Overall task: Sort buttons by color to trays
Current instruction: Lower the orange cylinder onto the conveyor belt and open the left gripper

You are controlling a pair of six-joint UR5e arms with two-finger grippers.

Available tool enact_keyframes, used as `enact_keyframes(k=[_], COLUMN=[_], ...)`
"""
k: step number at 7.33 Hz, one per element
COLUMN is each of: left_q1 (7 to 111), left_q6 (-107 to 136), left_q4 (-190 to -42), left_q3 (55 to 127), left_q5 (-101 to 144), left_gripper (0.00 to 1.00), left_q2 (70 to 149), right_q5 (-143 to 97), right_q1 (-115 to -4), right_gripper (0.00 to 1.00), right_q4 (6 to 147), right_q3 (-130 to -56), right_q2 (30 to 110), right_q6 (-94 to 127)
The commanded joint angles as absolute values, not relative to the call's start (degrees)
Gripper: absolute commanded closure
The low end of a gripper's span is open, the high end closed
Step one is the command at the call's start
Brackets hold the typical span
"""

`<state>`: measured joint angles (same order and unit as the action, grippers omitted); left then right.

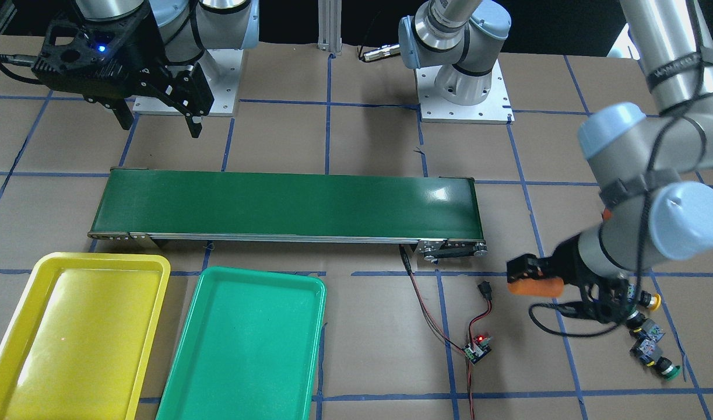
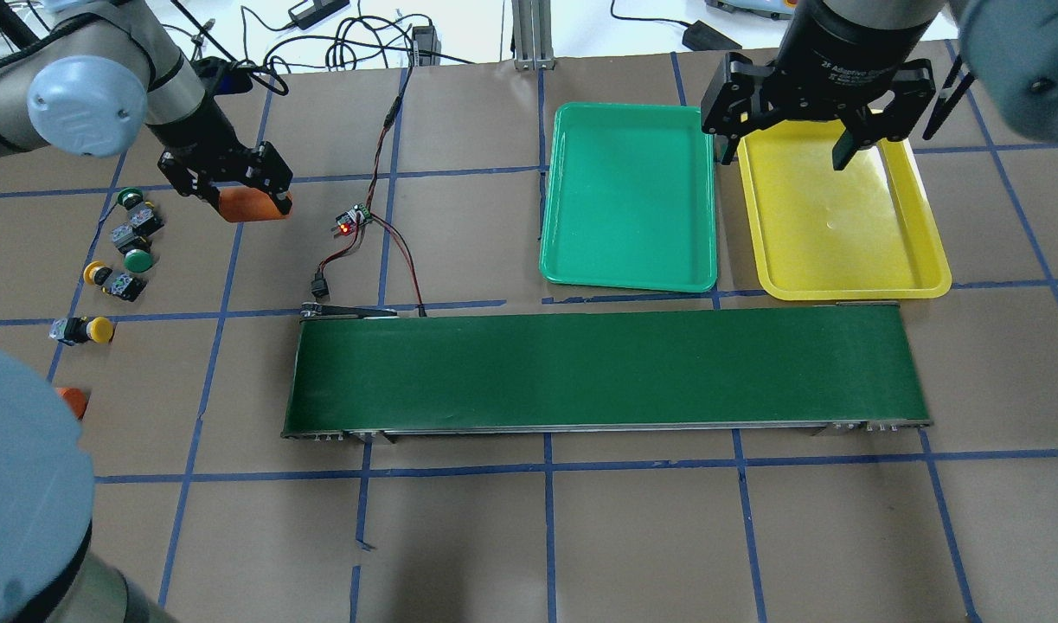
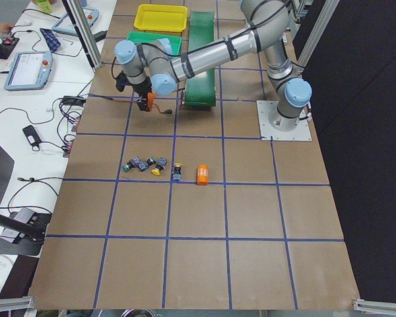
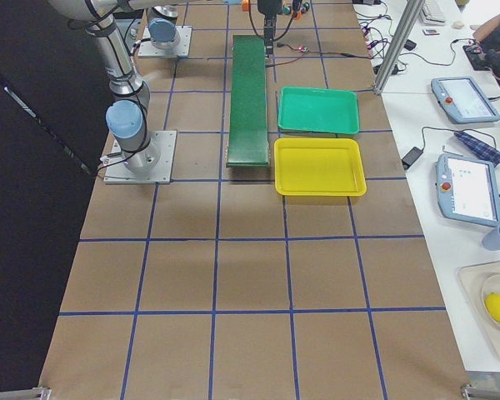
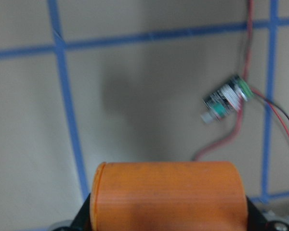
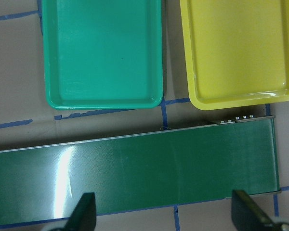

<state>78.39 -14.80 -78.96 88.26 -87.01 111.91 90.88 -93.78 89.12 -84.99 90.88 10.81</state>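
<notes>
The left arm is stretched far out, and an orange can (image 2: 262,208) is squeezed between the jaws of the left gripper (image 2: 250,201). The right gripper (image 2: 807,149) is held high and pointed down, jaws apart (quite a wide gap). The four buttons (image 2: 137,260) are bunched on the table (image 2: 580,536) near the left gripper, far from the yellow tray (image 2: 849,247) and green tray (image 2: 630,199).

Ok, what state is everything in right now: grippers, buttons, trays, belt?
left gripper, shut on orange cylinder, held in the air
right gripper, jaws open, holding nothing
green buttons, lying loose, outside both trays
yellow buttons, lying loose, outside both trays
green tray, empty
yellow tray, empty
conveyor belt, nothing on it
controller board, red light on
</notes>
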Motion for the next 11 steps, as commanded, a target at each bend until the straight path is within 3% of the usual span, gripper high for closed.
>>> enact_keyframes(k=[1, 3, 5, 6, 8, 11], left_q1=[83.6, 87.2, 89.3, 89.3, 87.8, 72.9], left_q6=[-5.5, -2.6, -2.4, -2.9, -3.5, -14.3], left_q4=[-78.1, -76.7, -70.7, -70.0, -68.6, -80.5], left_q3=[102.1, 108.3, 112.3, 112.7, 109.1, 94.6], left_q5=[-87.0, -87.1, -87.5, -87.4, -87.7, -87.8], left_gripper=[1.00, 1.00, 0.17, 0.00, 0.00, 0.00], left_q2=[101.2, 98.9, 99.5, 99.8, 98.7, 101.7], right_q5=[90.9, 90.9, 90.9, 90.9, 90.9, 90.9], right_q1=[-93.8, -93.8, -93.8, -93.8, -93.8, -93.8], right_gripper=[0.00, 0.00, 0.00, 0.00, 0.00, 0.00], right_q4=[89.1, 89.1, 89.1, 89.1, 89.1, 89.1], right_q3=[-85.0, -85.0, -85.0, -85.0, -85.0, -85.0], right_q2=[90.9, 90.9, 90.9, 90.9, 90.9, 90.9], right_q6=[10.8, 10.8, 10.8, 10.8, 10.8, 10.8])
